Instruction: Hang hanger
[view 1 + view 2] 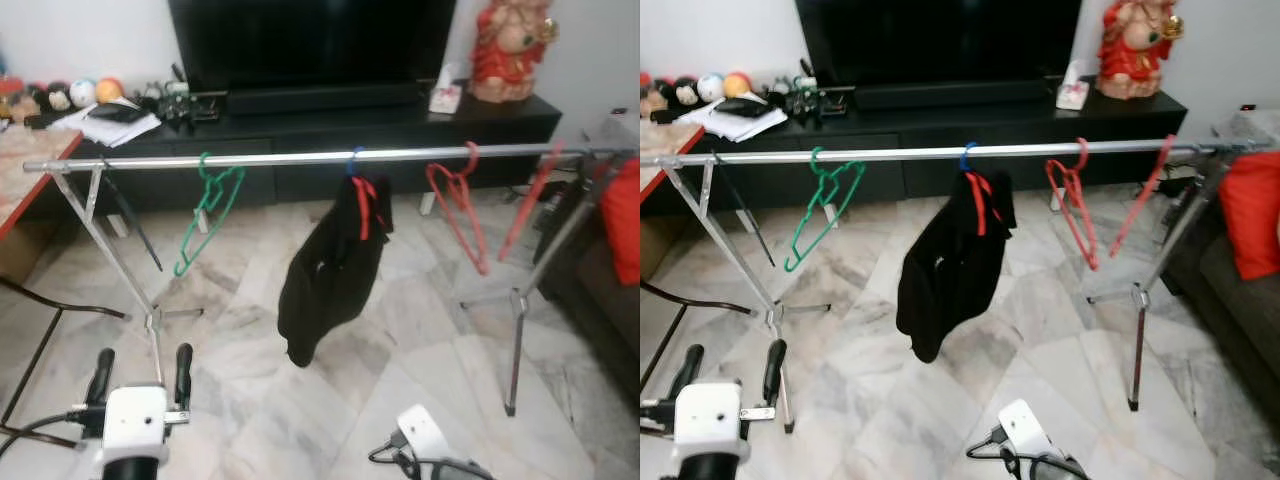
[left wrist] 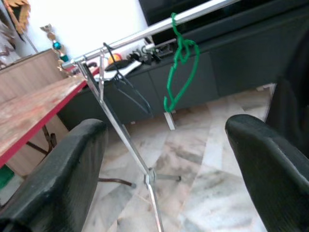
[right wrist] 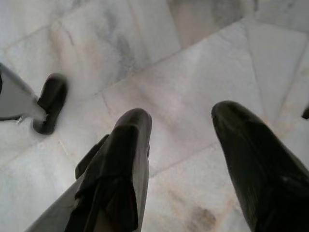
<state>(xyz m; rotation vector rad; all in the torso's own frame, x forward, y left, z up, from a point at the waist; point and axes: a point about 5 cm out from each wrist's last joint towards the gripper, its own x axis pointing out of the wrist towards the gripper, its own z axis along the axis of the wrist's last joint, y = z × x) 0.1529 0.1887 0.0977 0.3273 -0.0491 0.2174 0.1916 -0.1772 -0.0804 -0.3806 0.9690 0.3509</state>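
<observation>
Both grippers, left gripper point(image 1: 140, 375) and right gripper point(image 3: 181, 154), gape wide, empty. Green hanger point(image 1: 208, 210), thin wire, hangs tilted on the rail point(image 1: 300, 157) at 1 o'clock beyond the left jaws.

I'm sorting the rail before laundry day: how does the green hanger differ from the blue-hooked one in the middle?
The green hanger hangs bare and tilted; the blue-hooked hanger carries a black garment. The green one sits nearer the rail's left end, the blue-hooked one near its middle. Both hook over the same rail.
</observation>
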